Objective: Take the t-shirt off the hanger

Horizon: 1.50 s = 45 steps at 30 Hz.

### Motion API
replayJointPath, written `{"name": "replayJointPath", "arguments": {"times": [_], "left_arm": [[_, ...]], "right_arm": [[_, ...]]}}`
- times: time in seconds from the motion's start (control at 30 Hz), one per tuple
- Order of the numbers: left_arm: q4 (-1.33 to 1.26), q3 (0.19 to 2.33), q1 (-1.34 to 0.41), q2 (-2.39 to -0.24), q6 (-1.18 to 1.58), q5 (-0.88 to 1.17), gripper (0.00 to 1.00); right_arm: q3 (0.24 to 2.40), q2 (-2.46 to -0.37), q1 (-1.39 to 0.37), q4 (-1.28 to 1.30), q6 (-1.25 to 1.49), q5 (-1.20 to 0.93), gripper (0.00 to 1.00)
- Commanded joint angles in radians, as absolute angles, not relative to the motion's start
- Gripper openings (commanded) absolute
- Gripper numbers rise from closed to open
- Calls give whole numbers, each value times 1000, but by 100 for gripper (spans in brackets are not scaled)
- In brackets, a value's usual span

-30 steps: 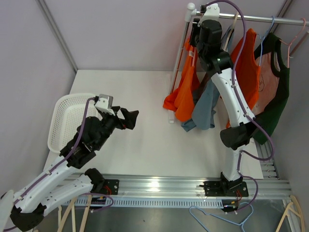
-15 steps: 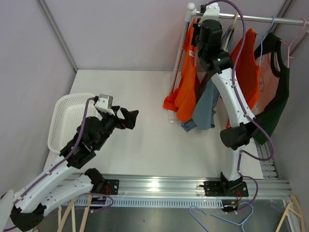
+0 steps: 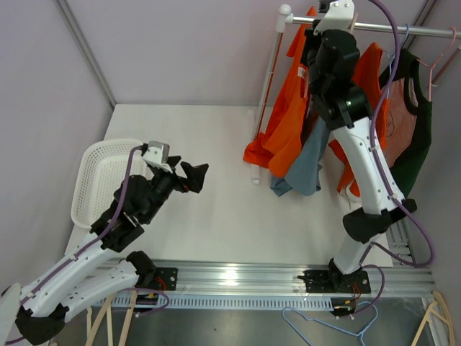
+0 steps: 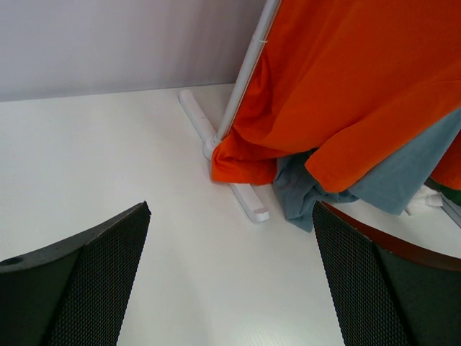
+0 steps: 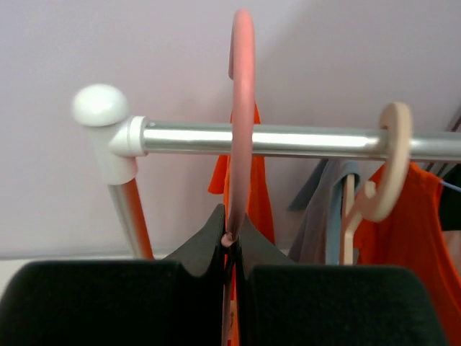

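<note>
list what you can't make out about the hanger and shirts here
- Right wrist view: the right gripper pinches the pink hanger, and its own black body hides the hanger's shoulders and any shirt below.
- Same view: it cannot be told whether the hook sits on the rail or clear of it.
- Top external view: the right arm's wrist covers the grip.
- Left wrist view: the top edge cuts off the orange t-shirt, and no hangers show.
</note>
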State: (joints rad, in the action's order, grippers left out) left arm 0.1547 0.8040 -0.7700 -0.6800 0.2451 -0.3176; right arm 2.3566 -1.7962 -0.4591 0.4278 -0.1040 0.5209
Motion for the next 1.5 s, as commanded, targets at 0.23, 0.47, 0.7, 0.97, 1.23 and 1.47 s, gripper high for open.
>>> {"name": "replayJointPath", "arguments": {"times": [0.23, 0.47, 0.7, 0.97, 1.23, 1.47], "left_arm": [[-55, 766, -939, -673, 63, -348, 99], [-326, 641, -1166, -664, -166, -402, 100], [-523, 511, -1299, -669, -288, -337, 99], [-615, 537, -1309, -778, -330, -307, 99], [-664, 676, -1302, -1024, -345, -382, 95], [-600, 764, -1299, -1109, -316, -417, 1]], "right_arm": [[2013, -1511, -758, 195, -117, 1089, 0], [2092, -1566, -891, 352, 109, 1344, 0], [2146, -1568, -914, 497, 238, 1252, 0], [2135, -1566, -934, 560, 313, 1217, 0], [2131, -1566, -968, 540, 307, 1212, 0], [2118, -1563, -973, 519, 276, 1219, 0]]}}
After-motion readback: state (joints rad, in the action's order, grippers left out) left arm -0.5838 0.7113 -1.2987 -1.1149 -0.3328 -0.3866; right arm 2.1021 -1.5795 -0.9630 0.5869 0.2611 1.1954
